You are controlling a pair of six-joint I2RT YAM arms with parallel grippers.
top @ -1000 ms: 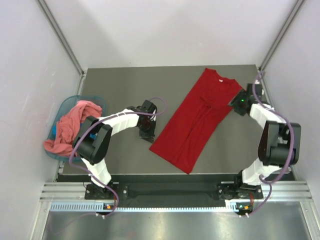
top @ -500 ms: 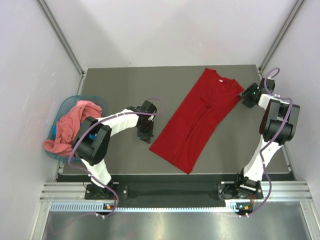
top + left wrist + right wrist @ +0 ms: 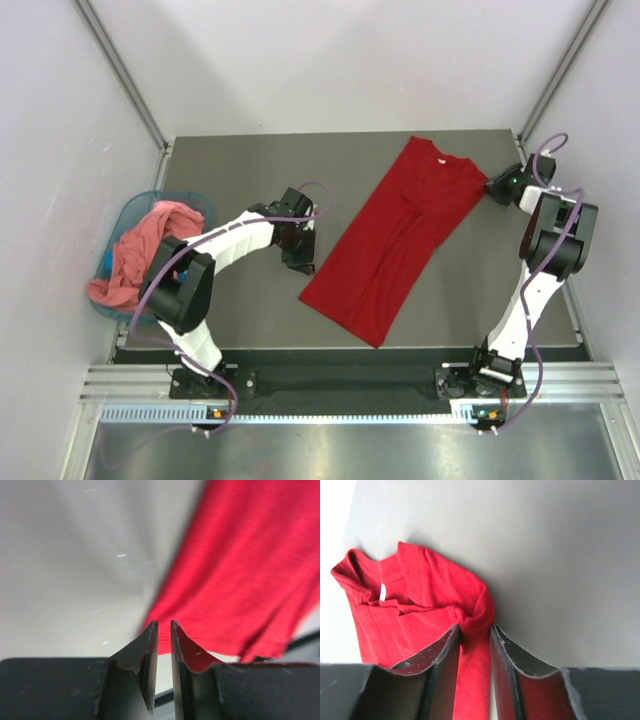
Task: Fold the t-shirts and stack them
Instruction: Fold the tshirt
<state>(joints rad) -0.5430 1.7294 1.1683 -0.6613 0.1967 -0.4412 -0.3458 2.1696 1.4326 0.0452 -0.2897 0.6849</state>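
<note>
Red t-shirt (image 3: 400, 240) lies half-folded, right gripper (image 3: 474, 628) part open around its shoulder, left gripper (image 3: 163, 624) closed empty beside its hem; salmon t-shirt (image 3: 140, 250) sits unfolded in the teal basket (image 3: 130, 208).

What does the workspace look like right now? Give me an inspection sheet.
Surface: dark grey tabletop, flat.
Job's things: deep red cloth t-shirt spread diagonally, collar at the far side; salmon-pink cloth t-shirt heaped in a teal plastic basket at the left edge.
Clutter: nothing seen beyond that basket.
Grippers: left gripper near the red hem, fingers almost together, nothing between; right gripper part open around the red sleeve.
Cables: purple cables loop off both arms.
Surroundings: white walls.
</note>
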